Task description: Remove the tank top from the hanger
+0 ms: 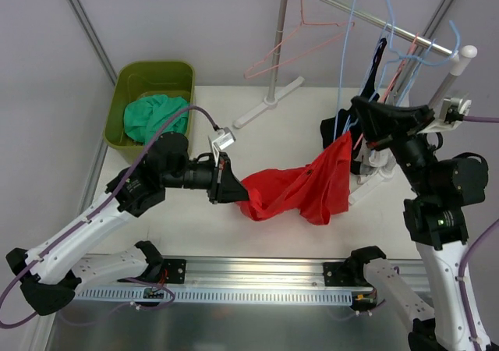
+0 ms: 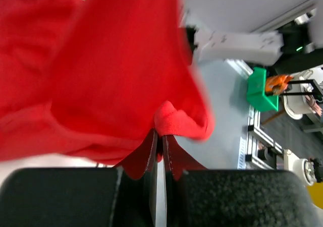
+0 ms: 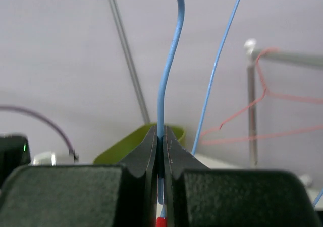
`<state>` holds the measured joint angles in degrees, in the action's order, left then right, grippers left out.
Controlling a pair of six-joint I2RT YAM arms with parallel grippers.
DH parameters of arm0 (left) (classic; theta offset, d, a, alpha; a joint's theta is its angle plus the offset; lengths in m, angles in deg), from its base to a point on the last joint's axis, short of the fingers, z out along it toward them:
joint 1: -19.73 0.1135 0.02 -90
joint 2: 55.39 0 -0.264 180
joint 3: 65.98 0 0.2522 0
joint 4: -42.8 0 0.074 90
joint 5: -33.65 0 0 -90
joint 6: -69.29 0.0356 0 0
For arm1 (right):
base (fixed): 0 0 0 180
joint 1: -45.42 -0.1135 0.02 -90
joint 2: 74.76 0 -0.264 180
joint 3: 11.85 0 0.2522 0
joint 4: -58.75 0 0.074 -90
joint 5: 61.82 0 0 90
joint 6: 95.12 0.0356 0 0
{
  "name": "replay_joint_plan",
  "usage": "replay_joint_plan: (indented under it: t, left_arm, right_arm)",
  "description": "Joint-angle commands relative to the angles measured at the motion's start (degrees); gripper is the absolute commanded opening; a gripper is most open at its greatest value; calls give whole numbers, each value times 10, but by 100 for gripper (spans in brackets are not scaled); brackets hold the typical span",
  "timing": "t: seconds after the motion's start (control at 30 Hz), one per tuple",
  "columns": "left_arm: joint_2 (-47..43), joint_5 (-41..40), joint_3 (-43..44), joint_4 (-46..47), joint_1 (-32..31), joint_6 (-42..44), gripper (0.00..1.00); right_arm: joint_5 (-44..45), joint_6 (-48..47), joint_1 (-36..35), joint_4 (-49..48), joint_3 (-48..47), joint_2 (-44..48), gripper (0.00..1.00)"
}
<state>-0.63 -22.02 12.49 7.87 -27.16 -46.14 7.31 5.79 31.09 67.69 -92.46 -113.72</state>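
The red tank top (image 1: 300, 183) stretches across the table from the left gripper up to the right gripper. My left gripper (image 1: 231, 181) is shut on its lower edge; in the left wrist view the red cloth (image 2: 116, 70) covers the left and middle of the frame and a fold is pinched between the jaws (image 2: 160, 138). My right gripper (image 1: 365, 117) is shut on the blue wire hanger (image 1: 343, 70); in the right wrist view the blue wire (image 3: 169, 70) runs up from between the closed jaws. The top's upper end still hangs at the hanger by the right gripper.
A green bin (image 1: 150, 101) with a teal garment (image 1: 152, 115) stands at the back left. A clothes rail (image 1: 374, 22) at the back right carries a pink hanger (image 1: 300, 35) and more blue hangers (image 1: 405, 51). Its white foot (image 1: 269, 101) rests on the table.
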Motion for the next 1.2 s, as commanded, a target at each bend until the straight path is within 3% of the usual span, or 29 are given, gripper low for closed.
replay_joint_plan:
  t: [0.0,0.1,0.2,0.23,0.3,0.33,0.37,0.43,0.47,0.6,0.7,0.73,0.77,0.83,0.87,0.97,1.0,1.17]
  left_arm:
    - [-18,28,-68,19,-1,-24,0]
    - [-36,-59,-109,-9,-1,-44,0]
    - [-49,-229,-103,-74,-1,-73,0]
    - [-51,-322,-95,-125,-1,-92,0]
    - [-67,-414,-69,-176,-1,-107,0]
    - [-71,-469,-56,-247,-1,-149,0]
    - [-84,-573,-32,-281,-1,-168,0]
    - [-105,-661,-5,-364,0,-231,0]
    - [-125,-708,2,-373,0,-233,0]
    - [-134,-756,36,-382,0,-199,0]
    - [-111,-754,52,-382,0,-176,1]
    - [-96,-748,59,-382,0,-171,6]
    - [-90,-742,61,-382,0,-168,22]
    - [-73,-725,66,-381,0,-158,37]
    - [-70,-719,66,-378,0,-154,52]
    - [-62,-698,69,-374,0,-141,82]
    - [-61,-685,74,-371,0,-129,99]
    - [-53,-587,84,-351,0,-68,99]
  right_arm:
    - [69,-71,-1,-253,-29,-16,0]
    - [81,-137,-1,-168,-63,-31,0]
    - [68,-112,-2,-25,-121,-41,0]
    - [65,-114,-2,16,-136,-45,0]
    - [95,-111,-2,95,-150,-34,0]
    - [102,-111,-3,97,-136,-24,0]
    - [113,-111,-3,96,-110,-14,0]
    - [144,-81,-3,110,-101,-2,0]
    - [140,-71,-3,163,-110,-7,0]
    - [68,73,-4,294,-188,-74,0]
    - [73,176,-15,322,-147,-76,0]
    - [80,190,-20,323,-137,-74,0]
    - [89,195,-25,340,-133,-77,0]
    - [126,184,-42,389,-151,-106,0]
    - [141,180,-44,405,-162,-122,0]
    - [147,149,-43,419,-209,-193,0]
    - [155,139,-43,424,-227,-215,0]
    - [178,73,-41,486,-421,-390,0]
